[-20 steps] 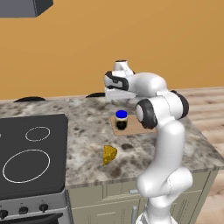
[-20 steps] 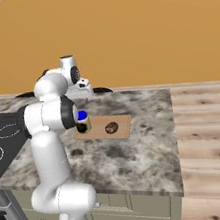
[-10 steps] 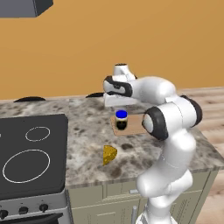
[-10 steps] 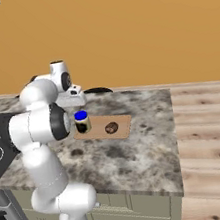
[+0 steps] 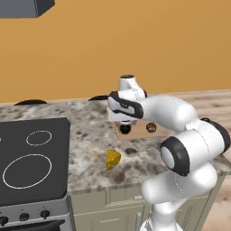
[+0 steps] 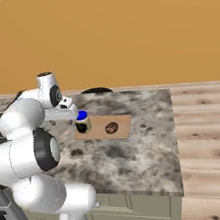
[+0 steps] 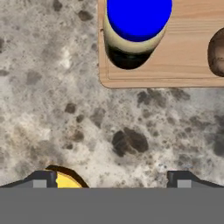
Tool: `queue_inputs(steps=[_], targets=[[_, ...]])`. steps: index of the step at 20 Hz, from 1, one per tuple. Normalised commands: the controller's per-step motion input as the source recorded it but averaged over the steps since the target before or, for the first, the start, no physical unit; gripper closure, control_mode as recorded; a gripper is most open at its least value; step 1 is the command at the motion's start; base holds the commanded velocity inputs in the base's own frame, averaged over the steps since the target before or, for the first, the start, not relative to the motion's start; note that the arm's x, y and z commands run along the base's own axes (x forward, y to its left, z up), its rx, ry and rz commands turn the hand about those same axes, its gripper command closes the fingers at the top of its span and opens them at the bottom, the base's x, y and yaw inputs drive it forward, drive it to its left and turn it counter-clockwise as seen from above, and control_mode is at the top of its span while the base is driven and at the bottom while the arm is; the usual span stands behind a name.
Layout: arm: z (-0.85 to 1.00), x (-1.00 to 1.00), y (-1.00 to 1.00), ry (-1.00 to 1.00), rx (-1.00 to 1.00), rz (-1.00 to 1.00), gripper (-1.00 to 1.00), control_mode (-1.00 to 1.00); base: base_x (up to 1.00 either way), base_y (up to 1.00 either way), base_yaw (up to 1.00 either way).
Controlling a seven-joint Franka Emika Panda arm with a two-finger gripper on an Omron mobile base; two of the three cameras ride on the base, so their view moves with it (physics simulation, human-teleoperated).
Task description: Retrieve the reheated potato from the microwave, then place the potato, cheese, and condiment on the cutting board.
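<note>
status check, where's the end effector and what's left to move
End effector open, empty, above counter. Condiment and potato on cutting board. Cheese on counter, off the board. Nothing blocking.

**Colours I see on the bench**

I see a speckled grey-brown bench [image 5: 85,135], a light-brown board [image 7: 188,52], a dark jar [image 7: 131,39] with blue lid and pale band, a mottled brown potato [image 6: 111,128], yellow cheese [image 5: 113,159], black stovetop [image 5: 31,158] with white rings.

The big white arm swings its elbow out toward the cameras and now looks much bigger in both base views. The gripper [image 7: 112,177] slides toward the front of the counter, and now it hides most of the jar's blue lid in the left base view.
</note>
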Motion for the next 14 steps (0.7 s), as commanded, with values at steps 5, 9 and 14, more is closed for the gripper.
queue_inputs(steps=[5,9,14], targets=[[-0.05,-0.74,0.28,0.0,0.04,-0.13,-1.0,-1.0,0.0,0.0,0.0],[-0.09,-0.65,0.37,-0.02,0.04,-0.17,-1.0,-1.0,0.0,0.0,0.0],[-0.09,-0.43,0.4,-0.01,0.08,-0.2,-1.0,-1.0,0.0,0.0,0.0]])
